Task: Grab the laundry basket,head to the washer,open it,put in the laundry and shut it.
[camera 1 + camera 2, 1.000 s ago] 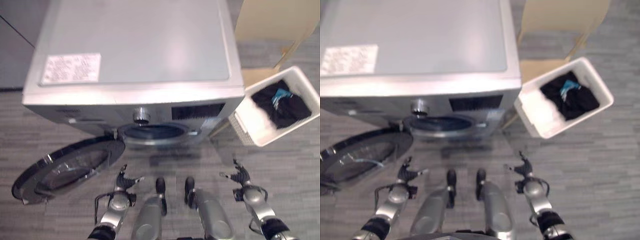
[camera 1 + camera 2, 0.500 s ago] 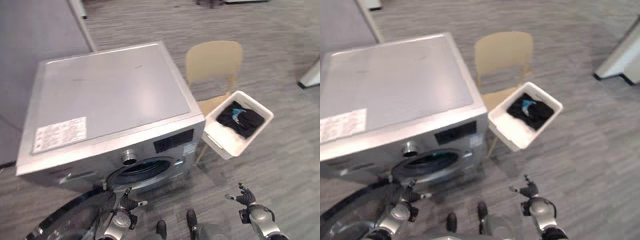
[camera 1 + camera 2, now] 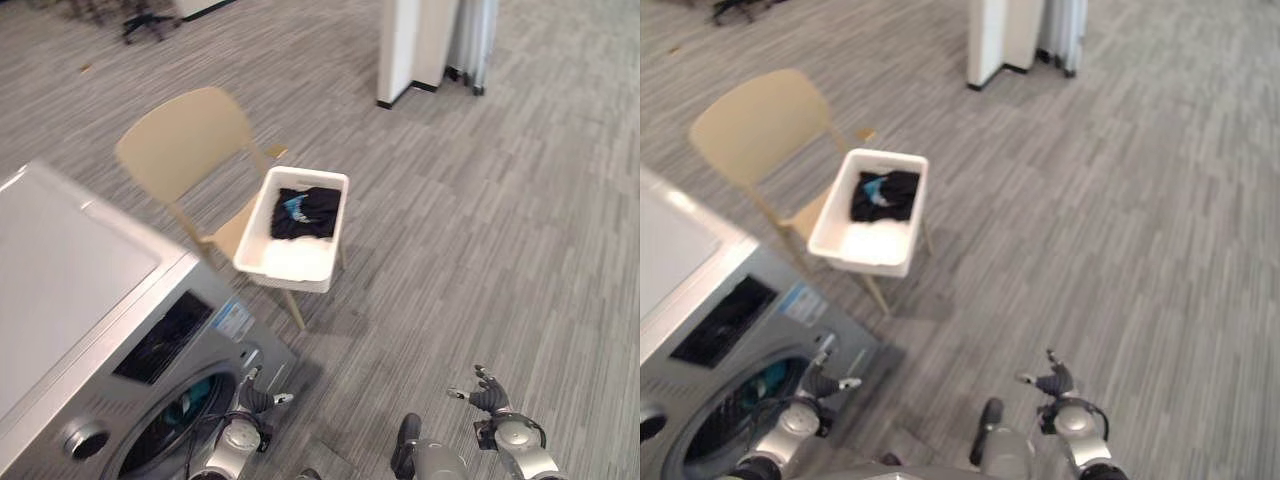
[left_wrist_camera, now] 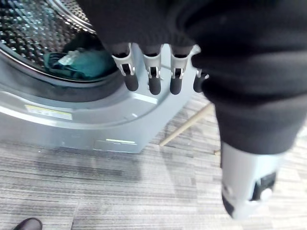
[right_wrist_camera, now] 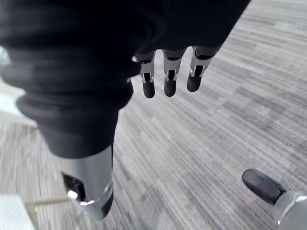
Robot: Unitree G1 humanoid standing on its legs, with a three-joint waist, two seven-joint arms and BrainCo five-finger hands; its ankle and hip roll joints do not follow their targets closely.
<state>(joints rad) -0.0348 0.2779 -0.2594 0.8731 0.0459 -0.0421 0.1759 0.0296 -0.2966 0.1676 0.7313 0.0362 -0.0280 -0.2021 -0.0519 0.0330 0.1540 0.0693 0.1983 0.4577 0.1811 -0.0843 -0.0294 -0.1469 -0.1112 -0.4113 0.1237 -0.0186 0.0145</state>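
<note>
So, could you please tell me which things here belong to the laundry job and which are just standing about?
Job:
washer, open, teal cloth in its drum
white laundry basket on the chair
dark laundry in the basket
left robot hand and right robot hand, both open and empty

Standing about:
tan chair
white pillar

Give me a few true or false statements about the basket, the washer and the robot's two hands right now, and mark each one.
1. The white laundry basket rests on the seat of the tan chair. True.
2. The basket is empty. False: dark clothes lie in it.
3. The left hand holds the basket's rim. False: it hangs open by the washer, holding nothing.
4. A teal garment lies inside the washer drum. True.
5. The right hand is open over the carpet. True.
</note>
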